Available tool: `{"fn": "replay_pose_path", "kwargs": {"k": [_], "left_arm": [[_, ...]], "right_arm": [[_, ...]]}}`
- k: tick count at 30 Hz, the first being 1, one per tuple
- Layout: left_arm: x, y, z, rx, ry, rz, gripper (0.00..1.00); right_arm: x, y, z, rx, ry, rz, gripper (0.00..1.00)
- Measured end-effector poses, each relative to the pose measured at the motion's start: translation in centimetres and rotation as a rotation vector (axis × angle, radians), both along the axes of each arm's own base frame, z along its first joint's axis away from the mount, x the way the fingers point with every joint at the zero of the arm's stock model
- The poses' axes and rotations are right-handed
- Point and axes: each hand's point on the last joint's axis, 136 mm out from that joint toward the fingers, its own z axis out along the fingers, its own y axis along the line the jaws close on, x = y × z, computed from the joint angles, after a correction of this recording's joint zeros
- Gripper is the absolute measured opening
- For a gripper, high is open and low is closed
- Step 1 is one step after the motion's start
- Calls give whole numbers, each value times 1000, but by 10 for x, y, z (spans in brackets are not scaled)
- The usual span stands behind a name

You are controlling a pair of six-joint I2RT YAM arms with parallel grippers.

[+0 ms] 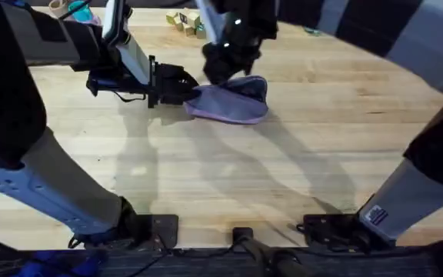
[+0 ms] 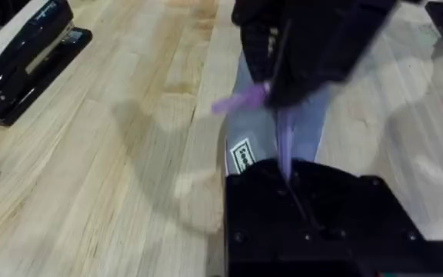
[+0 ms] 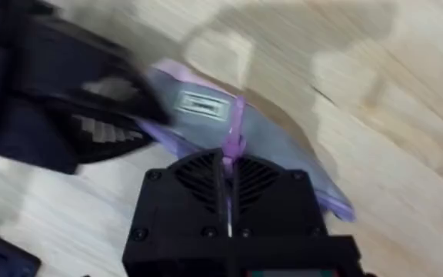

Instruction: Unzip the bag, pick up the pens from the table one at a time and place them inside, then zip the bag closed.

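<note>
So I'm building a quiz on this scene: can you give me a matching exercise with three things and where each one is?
Things:
1. bag
2. left gripper
3. stapler

Places or states:
A. lying apart on the table, untouched
B. held above the table by the left gripper
C. at the bag's end

Pairs: 1-B, 2-C, 3-A

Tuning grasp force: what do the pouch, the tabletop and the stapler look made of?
The bag: soft lavender fabric, matte; it sags and creases where the left gripper pinches it. The table: light wood, butcher-block plank lines and grain, slight sheen. The stapler: black with a glossy highlight, probably plastic or painted metal; the look leaves that open.
</note>
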Motion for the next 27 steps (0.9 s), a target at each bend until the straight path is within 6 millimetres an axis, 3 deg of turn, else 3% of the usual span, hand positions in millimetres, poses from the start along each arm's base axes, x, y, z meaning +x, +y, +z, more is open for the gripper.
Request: {"fn": "replay_pose_path", "kwargs": {"k": [5,17,23,24,27], "left_arm": [[0,0,1,-4,-1,0,44],[-2,-5,4,-24,9,-10,44],[-4,-8,4,-28,16,-19,44],[-6,-10,4,-28,19,-25,43],[-6,-11,5,-28,20,-28,43]], "right_arm": [[8,-51,-5,-50,84,-107,33],[41,-138,-10,-16,141,-341,34],[33,-161,-42,6,218,-464,33],[22,-167,-61,22,264,-525,34],[12,-170,-71,31,293,-555,34]]}}
